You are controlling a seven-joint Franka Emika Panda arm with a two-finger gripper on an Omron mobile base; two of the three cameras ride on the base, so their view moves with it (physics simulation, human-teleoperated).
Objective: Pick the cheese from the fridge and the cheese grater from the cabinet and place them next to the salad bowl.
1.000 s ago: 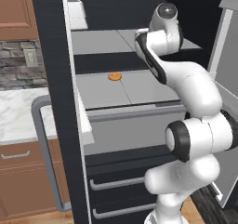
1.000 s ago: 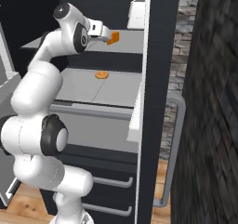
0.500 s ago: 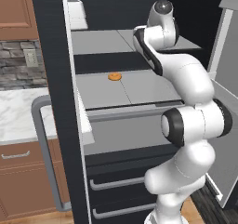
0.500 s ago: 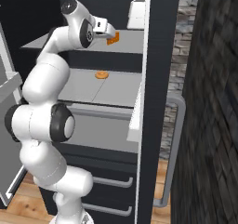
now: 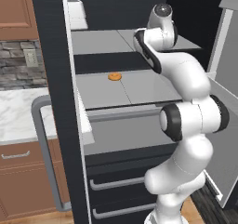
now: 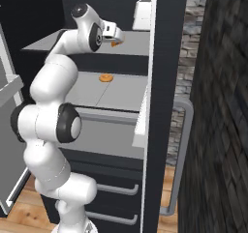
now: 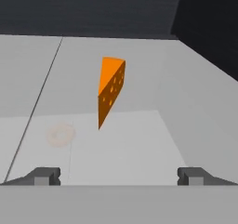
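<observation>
On the upper grey shelf of the fridge [image 5: 51, 56], the cheese [image 7: 110, 90] lay untouched, its point turned toward the camera and its holed side facing about three o'clock in the hand view. The gripper [image 7: 119, 176] was lined up behind it with its fingers set wide apart, tips at roughly seven and five o'clock, and nothing between them; I judged that spread was meant to straddle the wedge on a straight approach. The right base view caught only a sliver of orange just past the hand, at about three o'clock from the wrist. Both base views showed what the hand view left faint: a flat round orange disc [image 5: 114, 76] on the shelf below, a likely decoy. The left base view added the bench [image 5: 18, 114] at nine o'clock.
</observation>
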